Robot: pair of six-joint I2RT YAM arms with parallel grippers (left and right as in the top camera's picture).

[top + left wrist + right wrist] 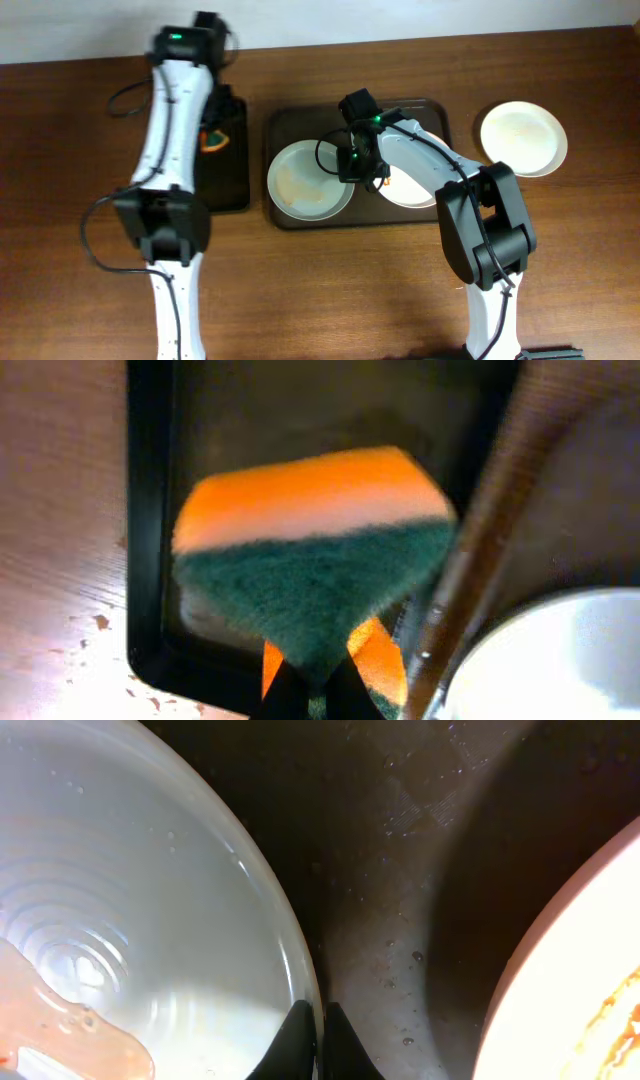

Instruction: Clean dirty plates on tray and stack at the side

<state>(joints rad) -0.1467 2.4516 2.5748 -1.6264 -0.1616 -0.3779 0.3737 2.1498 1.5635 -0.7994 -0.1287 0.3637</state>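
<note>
Note the table [330, 290]. At its centre lies the brown tray [300, 118], which carries two soiled plates. The left plate [300, 185] is at the tray's 8 o'clock. The right plate [405, 192] is at 4 o'clock, partly under the right arm [440, 165]. The clean plate [523, 138] rests on the table at the tray's 2 o'clock, apart from it. The black tray [230, 185] lies just beside the brown tray at 9 o'clock.

Check the sponge [310, 550], orange over green. It sits over the black tray, and the left gripper [305, 695] is clamped on its middle. The right gripper [318, 1035] stands at the left plate's 3 o'clock rim, its fingers pinched onto that rim.
</note>
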